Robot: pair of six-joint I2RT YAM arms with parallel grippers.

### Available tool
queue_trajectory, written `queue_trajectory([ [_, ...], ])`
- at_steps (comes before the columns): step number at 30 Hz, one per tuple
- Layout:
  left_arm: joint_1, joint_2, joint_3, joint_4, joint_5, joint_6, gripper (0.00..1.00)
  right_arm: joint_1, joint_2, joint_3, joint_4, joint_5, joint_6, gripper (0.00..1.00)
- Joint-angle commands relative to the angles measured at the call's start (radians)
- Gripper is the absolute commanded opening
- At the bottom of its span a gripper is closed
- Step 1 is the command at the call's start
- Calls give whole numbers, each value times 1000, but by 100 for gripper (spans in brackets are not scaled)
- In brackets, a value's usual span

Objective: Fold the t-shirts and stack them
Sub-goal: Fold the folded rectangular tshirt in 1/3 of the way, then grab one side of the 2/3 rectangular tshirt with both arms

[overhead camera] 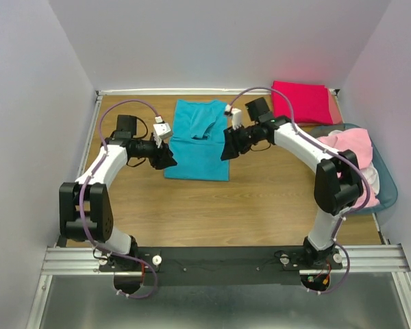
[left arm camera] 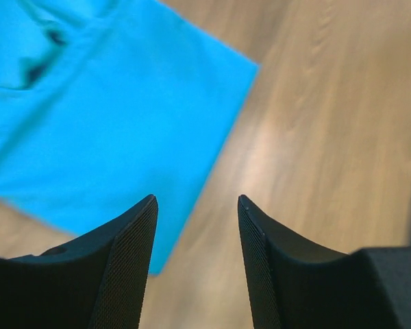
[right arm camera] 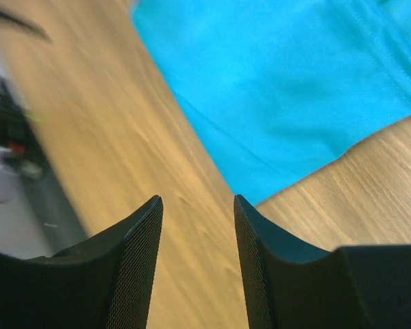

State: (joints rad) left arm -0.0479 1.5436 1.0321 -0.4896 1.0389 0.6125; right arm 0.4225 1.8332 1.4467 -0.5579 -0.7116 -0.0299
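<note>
Left claw (left arm camera: 195, 202), right claw (right arm camera: 195, 200) parted — flanking teal t-shirt (overhead camera: 197, 147) (side edges).

Teal cotton t-shirt (overhead camera: 197, 140): lies flat mid-table on the wooden tabletop (overhead camera: 260, 199), partly folded into a tall rectangle. Its near half is smooth; its far half shows sleeve and collar cloth turned inward, with a dark crease.
Crimson-pink folded t-shirt (overhead camera: 301, 101): neat flat rectangle at the far right corner, well apart from the teal one.
Salmon t-shirt (overhead camera: 336, 108): only a sliver shows along the crimson one's right edge, apparently beneath it.
Light pink t-shirts (overhead camera: 349, 147): crumpled, unfolded heap in the blue-tinted plastic basket (overhead camera: 390, 192) at the right edge.
</note>
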Motion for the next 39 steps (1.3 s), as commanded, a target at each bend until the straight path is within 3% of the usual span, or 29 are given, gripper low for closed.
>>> queue_trajectory([
  [1, -10, -74, -20, -76, -278, 360, 54, 134, 0, -14, -90, 337, -217, 50],
  [5, -17, -125, -85, -87, -377, 603, 50, 238, 0, -80, -16, 489, -269, 47],
  [10, -36, -139, -188, -35, -434, 793, 51, 320, 49, -109, 42, 584, -304, 47],
  [19, -109, -83, -245, 78, -484, 840, 52, 331, 112, -134, 79, 635, -370, 44],
  [33, -167, 3, -256, 94, -527, 868, 49, 331, 113, -220, 108, 636, -406, 42],
  [39, -182, 42, -253, 86, -579, 882, 46, 331, 120, -226, 116, 653, -418, 23],
])
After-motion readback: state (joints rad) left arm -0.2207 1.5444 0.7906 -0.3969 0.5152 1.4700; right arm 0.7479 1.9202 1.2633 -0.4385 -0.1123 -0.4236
